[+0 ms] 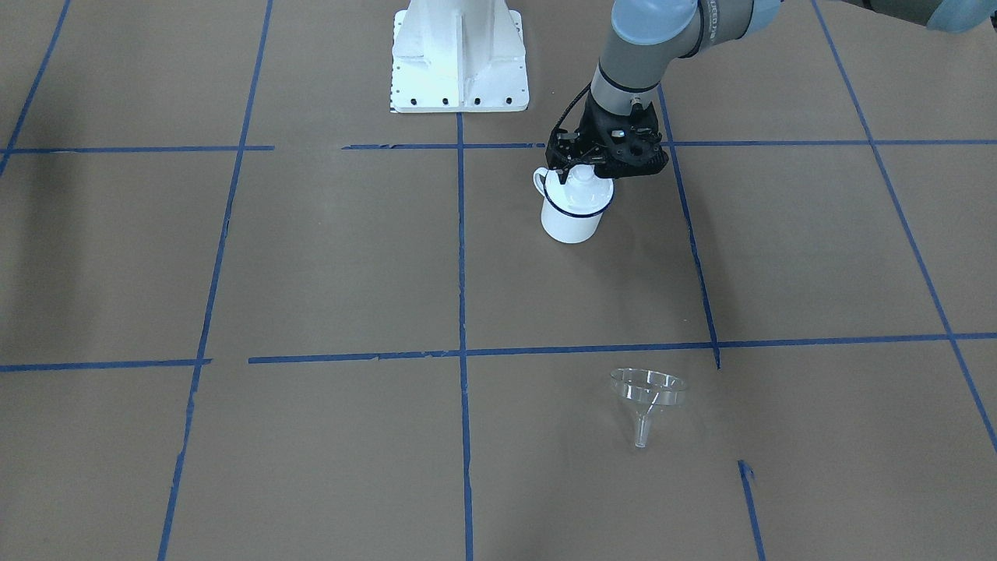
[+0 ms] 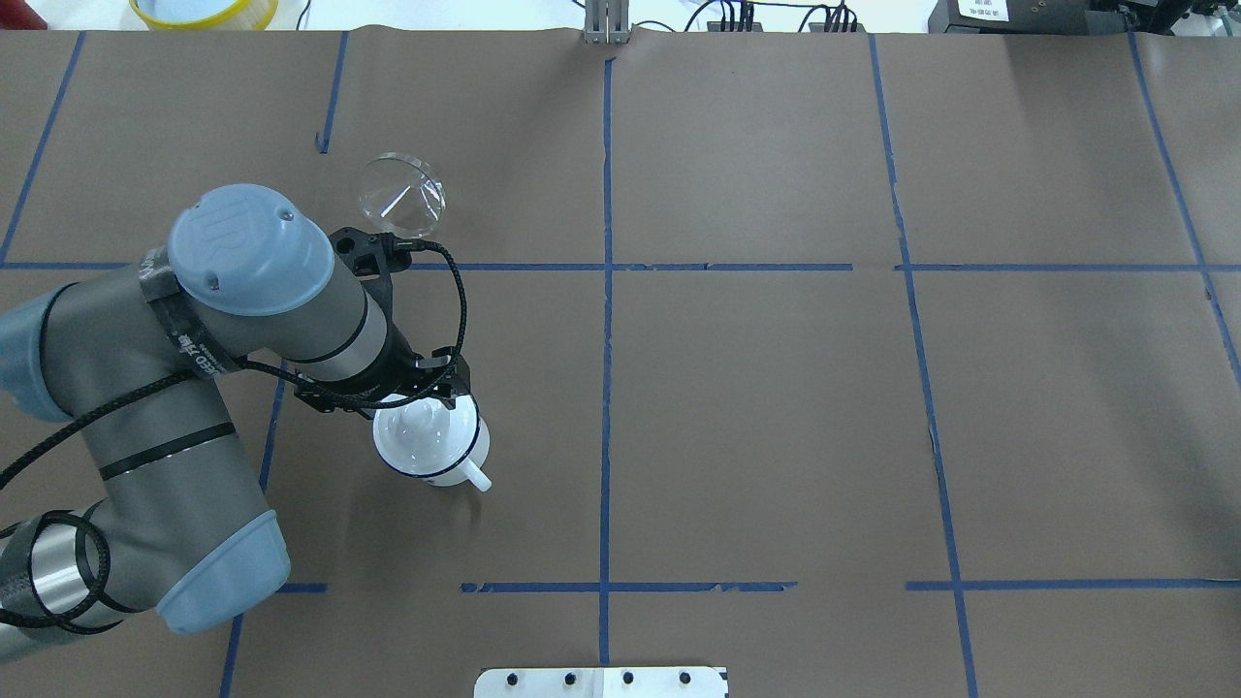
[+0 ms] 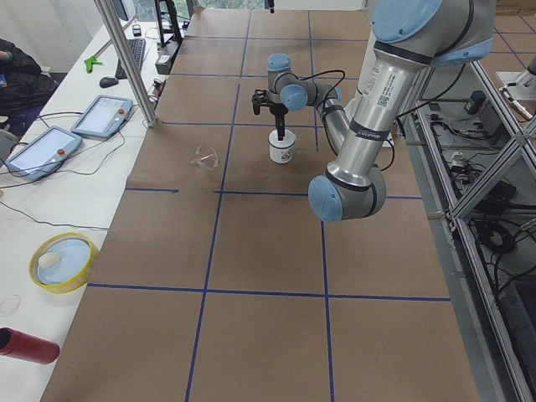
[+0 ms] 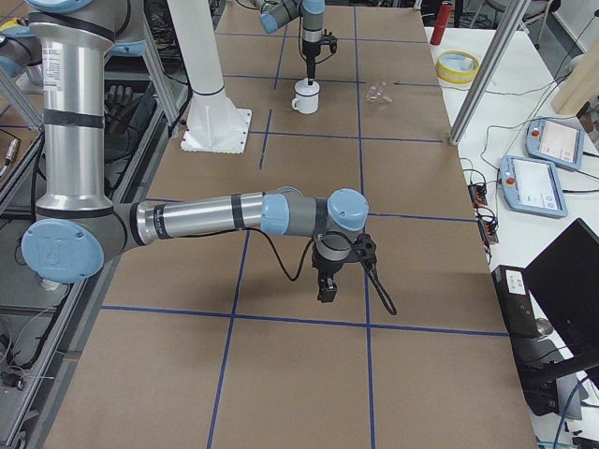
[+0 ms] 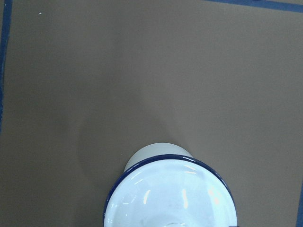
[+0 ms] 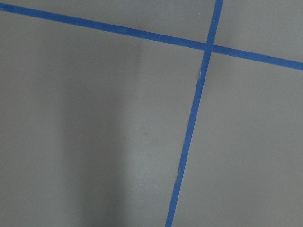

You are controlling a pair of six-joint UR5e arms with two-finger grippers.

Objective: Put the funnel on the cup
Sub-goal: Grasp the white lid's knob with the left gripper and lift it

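The white enamel cup point(image 1: 572, 222) with a dark blue rim stands upright with a round white knobbed lid point(image 1: 580, 191) on it; its handle point(image 2: 475, 480) points toward the robot. My left gripper point(image 1: 583, 167) points down at the lid, its jaws on either side of the knob; I cannot tell whether they press it. The left wrist view shows the lid point(image 5: 170, 198), the cup wall point(image 5: 156, 150) and bare table with blue tape. The clear funnel point(image 1: 646, 393) lies on its side, beyond the cup point(image 2: 400, 194). My right gripper point(image 4: 328, 290) hangs low over bare table, far away; I cannot tell its state.
The white robot base plate point(image 1: 459, 54) stands behind the cup. A yellow bowl point(image 3: 63, 261), a red bottle point(image 3: 25, 345) and teach pendants point(image 3: 100, 113) lie on the white bench past the table's far edge. Blue tape lines point(image 6: 189, 142) grid the brown paper.
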